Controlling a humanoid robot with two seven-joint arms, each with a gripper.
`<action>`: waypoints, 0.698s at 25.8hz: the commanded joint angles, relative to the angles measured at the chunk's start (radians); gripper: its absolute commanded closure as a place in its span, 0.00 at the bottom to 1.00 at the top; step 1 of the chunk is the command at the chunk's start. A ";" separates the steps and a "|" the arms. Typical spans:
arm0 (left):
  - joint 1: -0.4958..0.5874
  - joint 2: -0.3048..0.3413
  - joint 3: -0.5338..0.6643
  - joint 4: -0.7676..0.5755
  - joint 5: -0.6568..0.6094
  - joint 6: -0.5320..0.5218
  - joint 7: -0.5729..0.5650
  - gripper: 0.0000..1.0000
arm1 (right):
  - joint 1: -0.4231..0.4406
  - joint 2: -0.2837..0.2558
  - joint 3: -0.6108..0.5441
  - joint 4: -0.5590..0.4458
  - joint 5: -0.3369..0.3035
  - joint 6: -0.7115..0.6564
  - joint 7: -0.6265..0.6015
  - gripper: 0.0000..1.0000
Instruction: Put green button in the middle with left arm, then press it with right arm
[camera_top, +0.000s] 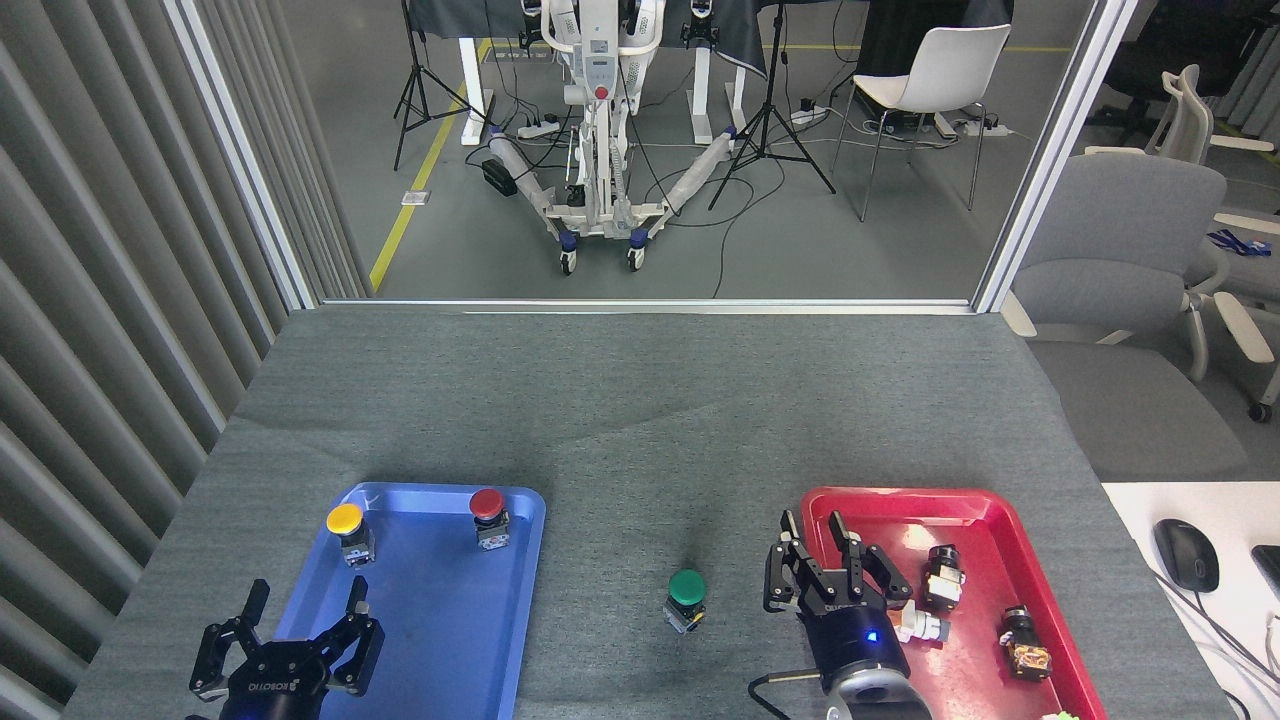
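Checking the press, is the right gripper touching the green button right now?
Apart. The head view shows bare grey table between the green button and the right gripper, which sits off to its right.

The green button (686, 599) stands on the table's middle (640, 420), between the blue tray (430, 640) on the left and the red tray (960, 660) on the right. The right gripper (813, 531) hangs over the red tray's left edge; the left gripper (305, 603) sits at the blue tray's near left corner.

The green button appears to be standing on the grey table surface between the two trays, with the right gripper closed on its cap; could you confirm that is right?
Not quite. In the head view the green button does stand on the grey table surface between the blue tray and the red tray, but the right gripper is clear of it, off to its right at the red tray's edge.
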 joint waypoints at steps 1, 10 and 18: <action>0.002 0.004 0.000 0.000 0.004 -0.009 0.001 0.00 | 0.037 -0.002 -0.077 -0.015 0.000 0.005 0.010 0.00; 0.018 0.007 -0.002 0.002 0.003 -0.055 0.006 0.00 | 0.054 -0.048 -0.093 -0.056 0.001 0.008 0.006 0.00; 0.018 -0.001 -0.002 0.002 0.001 -0.044 0.012 0.00 | 0.077 -0.063 -0.093 -0.141 0.004 0.006 0.008 0.00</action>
